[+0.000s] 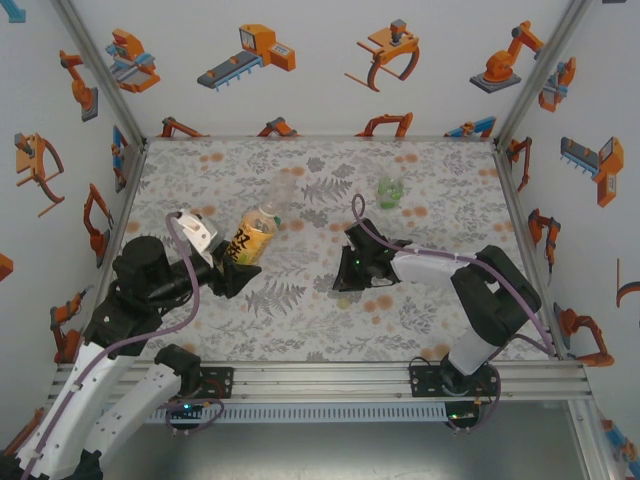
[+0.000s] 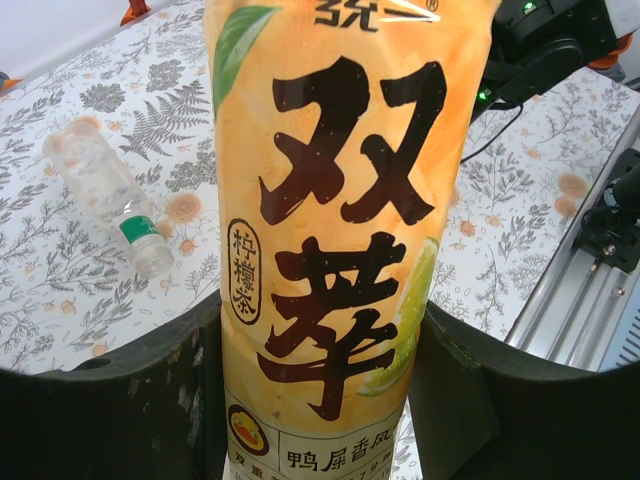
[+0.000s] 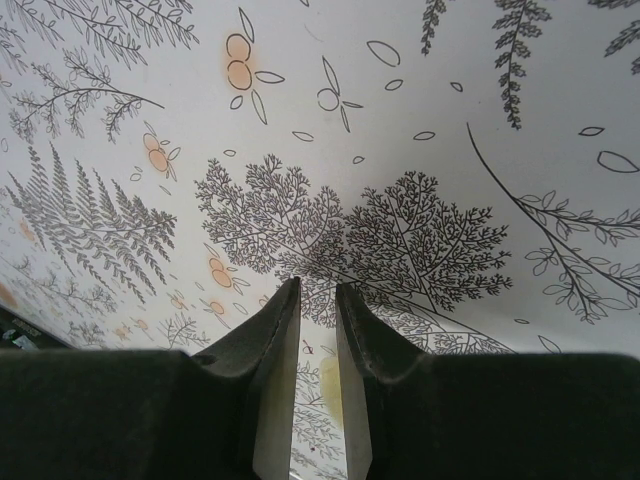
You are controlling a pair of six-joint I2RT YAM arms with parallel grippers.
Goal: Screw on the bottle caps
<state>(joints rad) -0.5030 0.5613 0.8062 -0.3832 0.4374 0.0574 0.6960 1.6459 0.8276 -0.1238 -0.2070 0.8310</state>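
Now the left gripper (image 2: pixel 320 400) hugs the amber bottle (image 2: pixel 340 230); keep it steady. The right gripper (image 3: pixel 318 390), nearly closed, holds nothing yet.

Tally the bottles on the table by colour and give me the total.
amber bottle: 1
clear bottle: 1
green bottle: 1
Total: 3
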